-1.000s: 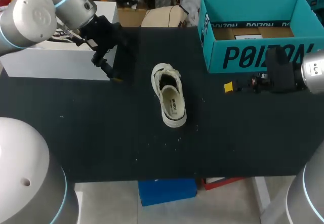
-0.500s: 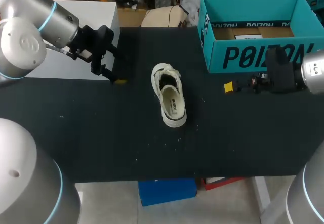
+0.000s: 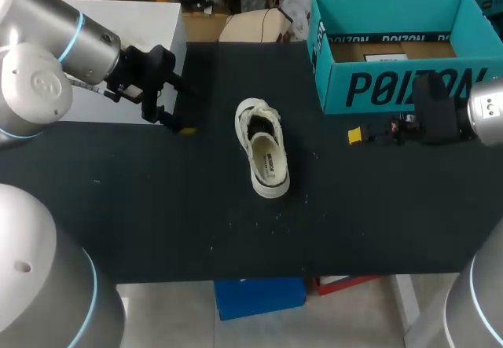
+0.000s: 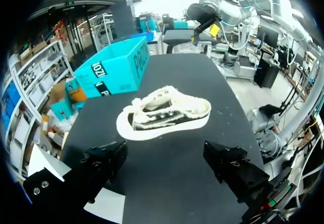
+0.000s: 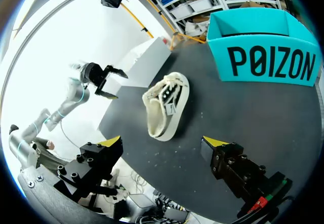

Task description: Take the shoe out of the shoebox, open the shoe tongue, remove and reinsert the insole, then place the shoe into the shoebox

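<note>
Over the last second my left arm has swung its wrist round above the far left of the black worktop, so its tool now faces right, towards the middle. My right arm has not moved at all. I read this as the left side lining up for the tongue-opening step, since the removal from the box is already done. The teal shoebox stands open-topped at the far right, and a white box sits at the far left, just behind my left wrist. The shoe rests on its sole in the middle of the worktop, toe far and heel near, unmoved and well apart from the shoebox. The left tool has its fingers spread wide with nothing between them, and the shoe lies ahead of it. The right tool hangs just in front of the shoebox, likewise spread and empty. Nothing lies between either tool and the shoe. The white box crowds the left arm's far side, so I would watch that elbow room.
</note>
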Available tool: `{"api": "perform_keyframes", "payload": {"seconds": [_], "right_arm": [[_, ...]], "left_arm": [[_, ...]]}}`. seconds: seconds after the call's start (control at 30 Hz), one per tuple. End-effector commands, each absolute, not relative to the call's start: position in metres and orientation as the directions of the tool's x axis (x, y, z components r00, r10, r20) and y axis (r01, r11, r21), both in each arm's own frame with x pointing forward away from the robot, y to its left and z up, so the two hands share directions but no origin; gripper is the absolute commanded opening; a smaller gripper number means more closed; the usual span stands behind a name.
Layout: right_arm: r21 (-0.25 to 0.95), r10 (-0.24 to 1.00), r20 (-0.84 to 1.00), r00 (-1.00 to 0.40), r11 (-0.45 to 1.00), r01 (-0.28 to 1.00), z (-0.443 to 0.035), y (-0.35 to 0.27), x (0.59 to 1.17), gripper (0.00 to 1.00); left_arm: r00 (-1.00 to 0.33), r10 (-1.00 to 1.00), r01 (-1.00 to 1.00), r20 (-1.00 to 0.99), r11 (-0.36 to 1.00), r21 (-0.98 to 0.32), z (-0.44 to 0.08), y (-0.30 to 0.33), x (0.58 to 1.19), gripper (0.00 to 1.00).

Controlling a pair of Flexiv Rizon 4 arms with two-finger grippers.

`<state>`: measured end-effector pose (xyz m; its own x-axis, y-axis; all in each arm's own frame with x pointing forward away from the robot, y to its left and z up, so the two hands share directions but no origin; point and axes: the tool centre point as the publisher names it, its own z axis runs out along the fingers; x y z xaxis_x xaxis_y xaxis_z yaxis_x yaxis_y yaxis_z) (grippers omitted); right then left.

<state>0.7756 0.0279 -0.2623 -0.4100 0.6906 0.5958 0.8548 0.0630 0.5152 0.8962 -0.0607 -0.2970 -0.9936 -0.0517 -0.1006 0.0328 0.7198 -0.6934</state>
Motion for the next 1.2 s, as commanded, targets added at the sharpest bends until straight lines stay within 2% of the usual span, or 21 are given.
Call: {"api": "perform_keyframes", "payload": {"seconds": [0.03,0.93,1.2], "right_arm": [[0.514,0.692,0.596,-0.409,0.063,0.856,-0.262,0.029,0.776,1.0],[0.514,0.692,0.596,-0.409,0.063,0.856,-0.262,0.029,0.776,1.0],[0.392,0.769,0.472,-0.43,0.254,0.884,-0.257,0.045,0.817,1.0]], "left_arm": [[-0.993,-0.055,0.032,-0.103,0.722,-0.691,-0.297,-0.061,0.895,1.0],[-0.993,-0.055,0.032,-0.103,0.722,-0.691,-0.297,-0.061,0.895,1.0],[-0.993,-0.055,0.032,-0.103,0.722,-0.691,-0.297,-0.061,0.895,1.0]]}}
